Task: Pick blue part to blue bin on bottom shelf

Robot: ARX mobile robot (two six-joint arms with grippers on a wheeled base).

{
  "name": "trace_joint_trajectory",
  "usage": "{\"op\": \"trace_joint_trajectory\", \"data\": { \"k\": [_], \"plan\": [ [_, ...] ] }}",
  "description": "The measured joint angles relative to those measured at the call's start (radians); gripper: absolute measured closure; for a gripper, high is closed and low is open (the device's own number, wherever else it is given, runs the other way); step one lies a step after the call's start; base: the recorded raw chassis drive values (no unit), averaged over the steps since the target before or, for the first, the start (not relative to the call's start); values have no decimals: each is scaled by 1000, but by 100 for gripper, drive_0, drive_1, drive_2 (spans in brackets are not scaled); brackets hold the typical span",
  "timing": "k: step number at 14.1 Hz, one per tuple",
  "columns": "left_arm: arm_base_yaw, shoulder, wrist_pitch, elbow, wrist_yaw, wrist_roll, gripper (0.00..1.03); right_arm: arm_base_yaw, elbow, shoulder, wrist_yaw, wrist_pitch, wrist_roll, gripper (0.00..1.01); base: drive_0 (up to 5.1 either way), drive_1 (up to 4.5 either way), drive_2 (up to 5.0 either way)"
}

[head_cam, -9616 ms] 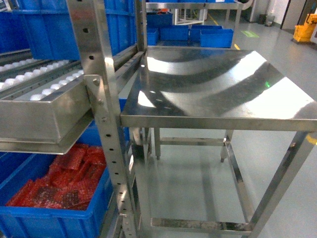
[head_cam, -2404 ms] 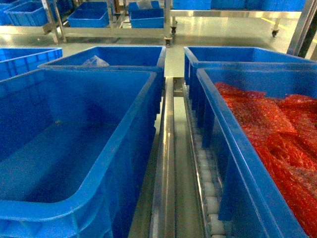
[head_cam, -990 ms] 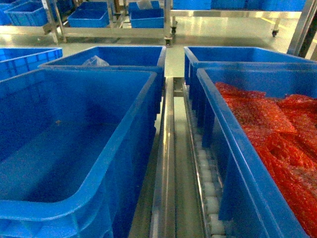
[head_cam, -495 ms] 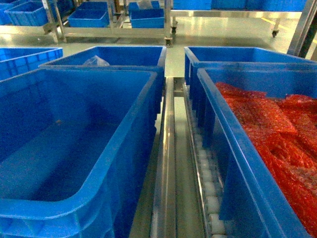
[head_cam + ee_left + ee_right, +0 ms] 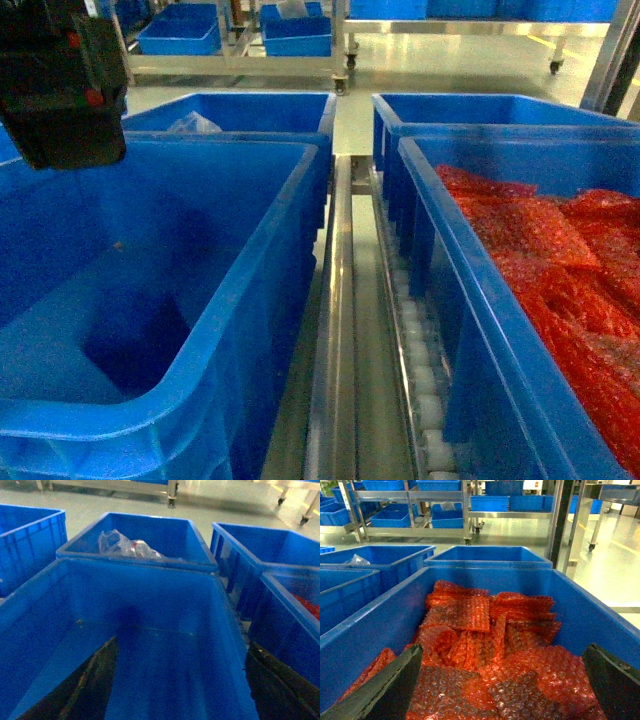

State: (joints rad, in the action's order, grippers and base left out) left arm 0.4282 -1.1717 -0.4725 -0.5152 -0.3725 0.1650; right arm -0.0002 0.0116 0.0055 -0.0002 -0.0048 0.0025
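Left gripper (image 5: 175, 680) spread open over empty front-left blue bin (image 5: 150, 300) on bottom shelf (image 5: 340, 330); right gripper (image 5: 500, 690) open above bin of red bubble-wrap packets (image 5: 485, 645); clear bag (image 5: 125, 545) in rear-left bin, clearest from left wrist; blue part unseen.

Warehouse or factory floor: blue plastic bins (image 5: 230, 330), steel roller rack (image 5: 420, 390), shelving trolleys (image 5: 415, 500).

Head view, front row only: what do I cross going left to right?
Empty blue bin with the left arm over its far left corner → steel divider rail → white rollers → blue bin of red bubble-wrap packets.
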Motion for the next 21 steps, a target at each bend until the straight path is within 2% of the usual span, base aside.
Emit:
{"op": "trace_joint_trajectory", "data": {
  "k": [1, 2, 3, 4, 5, 6, 7, 8, 9, 13, 14, 15, 16, 21],
  "plan": [
    [0, 9, -1, -1, 0, 7, 14, 0, 0, 0, 0, 0, 0, 3, 0, 0, 0],
    [-4, 0, -63, 11, -17, -10, 7, 0, 0, 0, 0, 0, 0, 3, 0, 0, 0],
    [-30, 16, -215, 76, -7, -63, 20, 0, 0, 0, 0, 0, 0, 3, 0, 0, 0],
    [-73, 75, -263, 156, 21, -107, 32, 0, 0, 0, 0, 0, 0, 3, 0, 0, 0],
    [-119, 130, -261, 211, 47, -129, 44, 0, 0, 0, 0, 0, 0, 3, 0, 0, 0],
    [-136, 149, -261, 230, 61, -132, 50, 0, 0, 0, 0, 0, 0, 3, 0, 0, 0],
    [-166, 197, -252, 275, 105, -145, 64, 0, 0, 0, 0, 0, 0, 3, 0, 0, 0],
    [-241, 321, -213, 358, 179, -147, 97, 0, 0, 0, 0, 0, 0, 3, 0, 0, 0],
    [-263, 364, -193, 382, 199, -148, 101, 0, 0, 0, 0, 0, 0, 3, 0, 0, 0],
    [-330, 529, -93, 447, 270, -148, 101, 0, 0, 0, 0, 0, 0, 3, 0, 0, 0],
    [-385, 571, -60, 460, 343, -148, 101, 0, 0, 0, 0, 0, 0, 3, 0, 0, 0],
    [-431, 608, -35, 468, 358, -150, 101, 0, 0, 0, 1, -1, 0, 3, 0, 0, 0],
    [-432, 624, -65, 486, 366, -150, 101, 0, 0, 0, 0, 0, 0, 3, 0, 0, 0],
    [-427, 795, 96, 504, 372, -151, 101, 0, 0, 0, 0, 0, 0, 3, 0, 0, 0]
  ]
}}
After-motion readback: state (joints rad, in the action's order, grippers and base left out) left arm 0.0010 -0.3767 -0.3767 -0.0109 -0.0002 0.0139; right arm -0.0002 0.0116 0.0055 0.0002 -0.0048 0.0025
